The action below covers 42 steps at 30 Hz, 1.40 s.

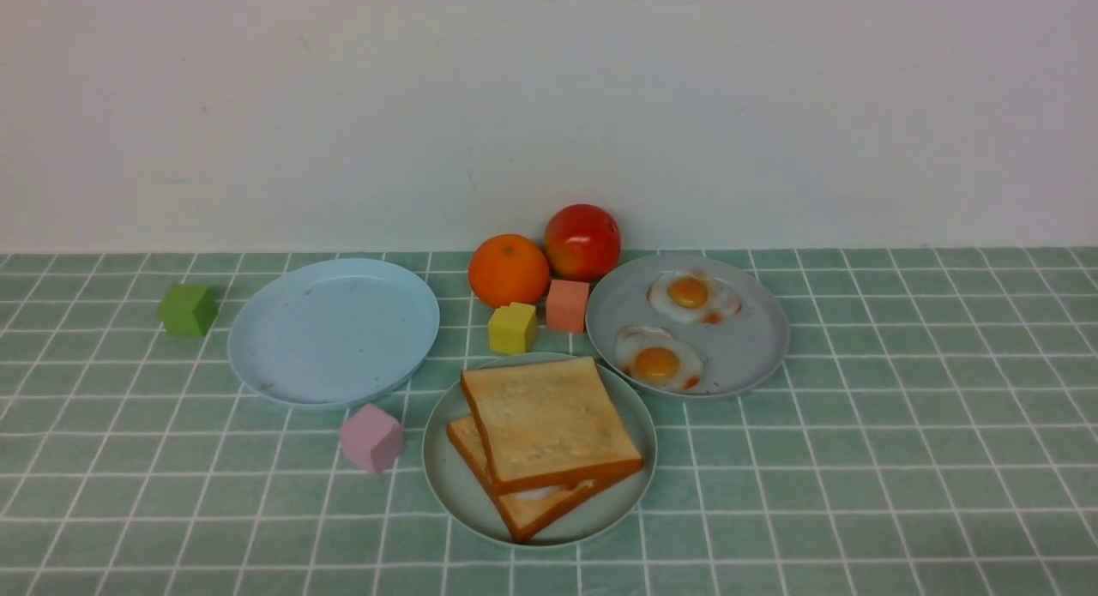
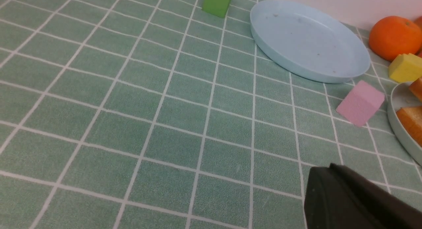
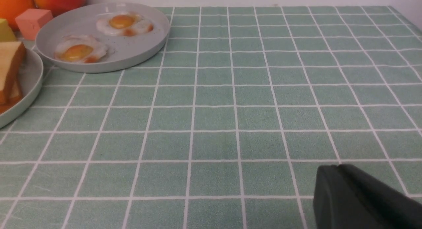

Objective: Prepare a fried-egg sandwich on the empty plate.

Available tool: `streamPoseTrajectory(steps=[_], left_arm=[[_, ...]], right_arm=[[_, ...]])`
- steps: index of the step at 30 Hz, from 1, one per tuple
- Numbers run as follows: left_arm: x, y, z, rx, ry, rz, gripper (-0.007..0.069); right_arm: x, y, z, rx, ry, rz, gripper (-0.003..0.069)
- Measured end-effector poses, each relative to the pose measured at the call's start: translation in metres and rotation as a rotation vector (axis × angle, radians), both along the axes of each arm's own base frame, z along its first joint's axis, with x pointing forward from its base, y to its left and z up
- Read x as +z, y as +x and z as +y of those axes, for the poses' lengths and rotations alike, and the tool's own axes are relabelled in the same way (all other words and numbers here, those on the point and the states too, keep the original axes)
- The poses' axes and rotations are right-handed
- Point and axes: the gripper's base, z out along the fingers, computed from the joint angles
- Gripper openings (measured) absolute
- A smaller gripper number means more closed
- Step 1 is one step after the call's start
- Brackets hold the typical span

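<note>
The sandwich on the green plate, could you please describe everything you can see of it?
The sandwich is two square, golden-toasted slices with orange-brown crusts, stacked but skewed, so the lower slice's corners stick out at the left and near side. A strip of white egg shows in the gap along the near edge; no yolk is visible. It lies flat on the pale mint-green plate, within its rim. Neither gripper touches it. It looks smooth and rigid, like toy food.
</note>
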Motion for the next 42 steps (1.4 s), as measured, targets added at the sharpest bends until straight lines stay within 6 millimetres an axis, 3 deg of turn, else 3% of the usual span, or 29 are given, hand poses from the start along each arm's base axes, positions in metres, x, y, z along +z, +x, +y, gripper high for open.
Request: streamPoseTrajectory(steps=[42], left_arm=[[0.0,0.0,0.0,0.001,-0.003,0.0,0.0]], right_arm=[[0.0,0.0,0.0,0.0,0.0,0.0,0.0053]])
